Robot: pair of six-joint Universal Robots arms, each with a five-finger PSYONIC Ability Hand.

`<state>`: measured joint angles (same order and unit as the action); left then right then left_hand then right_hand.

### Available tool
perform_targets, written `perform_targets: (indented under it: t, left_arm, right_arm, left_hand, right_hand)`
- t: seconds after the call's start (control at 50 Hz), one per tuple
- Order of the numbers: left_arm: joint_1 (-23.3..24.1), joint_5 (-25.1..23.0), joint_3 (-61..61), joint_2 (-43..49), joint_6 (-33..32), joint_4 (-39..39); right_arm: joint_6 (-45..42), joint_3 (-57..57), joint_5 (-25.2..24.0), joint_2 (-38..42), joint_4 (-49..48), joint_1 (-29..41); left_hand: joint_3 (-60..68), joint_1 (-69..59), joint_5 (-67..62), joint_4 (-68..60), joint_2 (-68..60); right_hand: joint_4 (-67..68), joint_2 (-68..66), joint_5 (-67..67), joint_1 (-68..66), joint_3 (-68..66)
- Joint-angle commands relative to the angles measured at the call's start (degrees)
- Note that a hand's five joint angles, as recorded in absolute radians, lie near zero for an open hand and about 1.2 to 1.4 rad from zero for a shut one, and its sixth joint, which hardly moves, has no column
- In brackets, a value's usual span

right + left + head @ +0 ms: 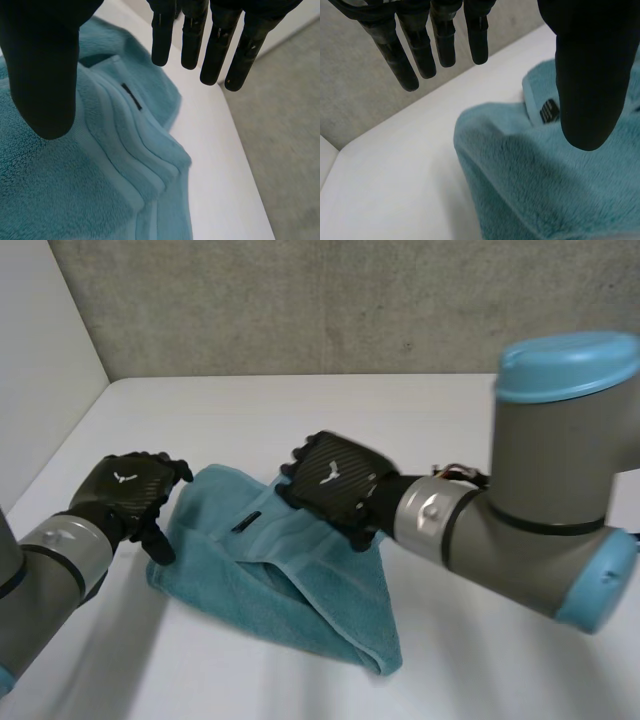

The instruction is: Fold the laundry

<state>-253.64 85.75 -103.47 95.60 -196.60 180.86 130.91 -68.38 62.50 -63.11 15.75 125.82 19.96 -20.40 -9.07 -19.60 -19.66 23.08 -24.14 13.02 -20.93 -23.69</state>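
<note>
Towel (300, 590) far edge hidden under my right hand (335, 478); fingers straight, apart, holding nothing. Left hand (125, 490) the same, at its left edge. Teal fluffy pile, ribbed border, loosely folded on tabletop (450, 670).

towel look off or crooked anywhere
Yes: the teal towel lies askew on the white table, loosely folded, its layers crossing at an angle so the edges do not line up. Its black tag faces up.

Teal towel (290, 580) – folded, rumpled – on table
</note>
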Motion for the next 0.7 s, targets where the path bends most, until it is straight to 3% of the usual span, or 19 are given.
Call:
perform_targets:
  t: [0.02,0.18,0.36,0.42,0.46,0.54,0.7]
  left_arm:
    - [-1.06,0.03,0.98,5.73,-6.07,0.81]
    - [-4.05,-0.32,0.19,6.53,-6.69,0.89]
    - [-4.67,-0.59,-0.25,7.06,-6.69,0.81]
    - [-4.23,-1.29,-0.33,7.32,-6.69,0.89]
    - [-3.88,-1.73,-0.33,7.41,-6.69,0.89]
    - [-3.35,-1.99,-0.25,7.32,-6.60,1.33]
    - [-0.63,-1.82,-0.33,6.88,-6.69,6.07]
  right_arm:
    - [-8.20,4.92,-1.07,7.72,0.69,4.07]
    - [-17.17,5.54,-3.17,12.39,0.86,6.80]
    - [-19.28,8.35,-2.57,17.05,0.60,6.72]
    - [-18.85,12.04,-0.11,18.02,-0.36,6.63]
    - [-17.36,14.93,4.00,18.02,-1.59,6.89]
    - [-10.79,15.56,10.42,16.97,-6.59,6.54]
    - [3.19,6.88,15.80,7.31,-9.85,3.57]
  left_hand:
    - [2.20,-1.76,-3.08,-2.56,-2.50]
    - [2.53,-2.09,-3.42,-2.89,-2.83]
    - [10.10,-9.66,-10.98,-10.45,-10.40]
    - [11.45,-11.01,-12.33,-11.80,-11.74]
    - [11.95,-11.51,-12.84,-12.31,-12.25]
    - [12.46,-12.02,-13.35,-12.82,-12.76]
    - [12.12,-11.68,-13.01,-12.48,-12.42]
  right_hand:
    - [1.47,-0.41,1.53,-3.62,-0.86]
    - [0.96,0.09,1.02,-3.11,-0.35]
    - [6.49,-5.43,6.55,-8.64,-5.88]
    - [38.71,-37.65,38.77,-40.86,-38.10]
    - [56.83,-55.78,56.89,-58.98,-56.22]
    - [56.92,-55.86,56.98,-59.07,-56.31]
    - [56.92,-55.86,56.98,-59.07,-56.31]
